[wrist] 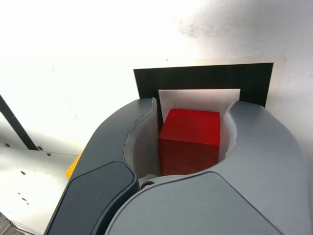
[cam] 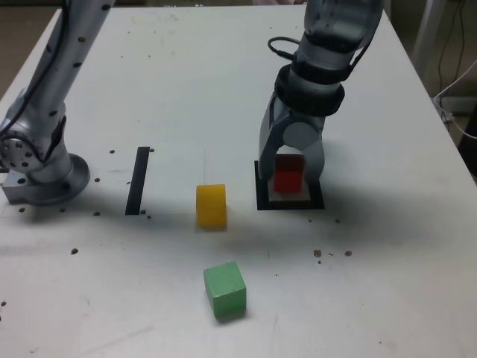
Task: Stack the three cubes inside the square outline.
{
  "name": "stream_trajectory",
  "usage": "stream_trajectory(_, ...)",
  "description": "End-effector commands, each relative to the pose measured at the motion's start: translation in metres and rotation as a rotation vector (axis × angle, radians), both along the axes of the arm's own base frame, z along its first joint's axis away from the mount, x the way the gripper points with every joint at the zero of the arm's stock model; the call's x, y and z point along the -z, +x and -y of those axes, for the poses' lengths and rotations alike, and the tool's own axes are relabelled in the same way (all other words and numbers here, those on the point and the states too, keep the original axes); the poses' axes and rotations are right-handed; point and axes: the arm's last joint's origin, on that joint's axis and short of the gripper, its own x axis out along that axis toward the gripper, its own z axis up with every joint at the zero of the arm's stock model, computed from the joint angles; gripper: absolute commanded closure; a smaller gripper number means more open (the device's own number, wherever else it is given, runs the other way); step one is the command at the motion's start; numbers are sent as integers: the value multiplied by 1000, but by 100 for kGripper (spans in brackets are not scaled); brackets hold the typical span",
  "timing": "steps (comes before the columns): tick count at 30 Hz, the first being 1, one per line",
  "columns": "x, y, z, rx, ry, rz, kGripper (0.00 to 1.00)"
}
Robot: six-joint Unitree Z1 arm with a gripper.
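The red cube (cam: pixel 288 175) (wrist: pixel 188 147) sits between the two grey fingers of my gripper (cam: pixel 289 183) (wrist: pixel 193 110), which is open around it, directly over the white centre of the square outline (cam: pixel 262 203) (wrist: pixel 200 78). Whether the cube rests on the table or is just above it, I cannot tell. The yellow cube (cam: pixel 211 205) stands on the table to the exterior view's left of the outline, and only a sliver of it (wrist: pixel 73 166) shows beside the gripper in the wrist view. The green cube (cam: pixel 224 289) lies nearer the front edge, apart from the others.
A straight black strip (cam: pixel 138 180) (wrist: pixel 17 125) is taped to the white table at the exterior view's left of the yellow cube. The arm's grey base (cam: pixel 37 164) stands at the far left. Small dark specks dot the table (cam: pixel 387 283).
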Motion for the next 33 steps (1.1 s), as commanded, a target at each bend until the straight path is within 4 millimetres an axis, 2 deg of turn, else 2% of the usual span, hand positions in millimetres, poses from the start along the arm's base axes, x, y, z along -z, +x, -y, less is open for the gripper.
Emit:
stream_trajectory(1,2,1,-1,1,-3,-3,11)
stream_trajectory(4,3,0,-2,1,-4,-3,2)
stream_trajectory(9,1,-3,-3,-1,-3,-2,1)
stream_trajectory(13,-11,-14,-4,-9,14,16,1)
stream_trajectory(23,-58,-64,-3,-44,84,85,0)
stream_trajectory(28,-68,-90,6,-52,96,81,0)
stream_trajectory(33,-69,-117,26,-50,108,55,0)
